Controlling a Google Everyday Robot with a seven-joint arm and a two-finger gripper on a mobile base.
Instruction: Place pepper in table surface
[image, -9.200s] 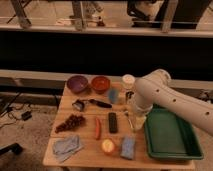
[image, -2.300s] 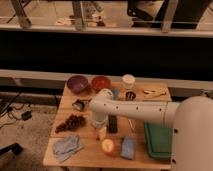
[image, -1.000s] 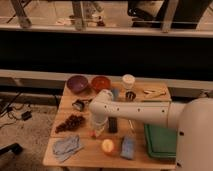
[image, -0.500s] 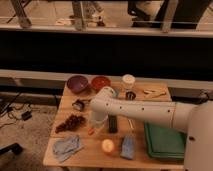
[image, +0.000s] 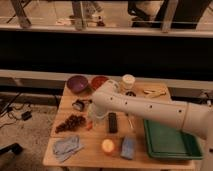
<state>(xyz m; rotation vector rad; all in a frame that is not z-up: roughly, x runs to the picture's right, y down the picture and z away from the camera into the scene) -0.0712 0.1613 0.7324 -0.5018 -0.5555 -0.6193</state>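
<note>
Gripper jaws closed, seemingly on pepper, between grapes and remote; above table surface

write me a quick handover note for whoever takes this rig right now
End effector: above the table surface between the grapes and the black remote, shut, mostly hidden behind the arm.
Pepper: only a red-orange sliver shows by the end effector; whether it is gripped is hidden.
Done: arm brought over to the pepper.
Left: confirm the grip, set the pepper on bare tabletop, release, withdraw.
</note>
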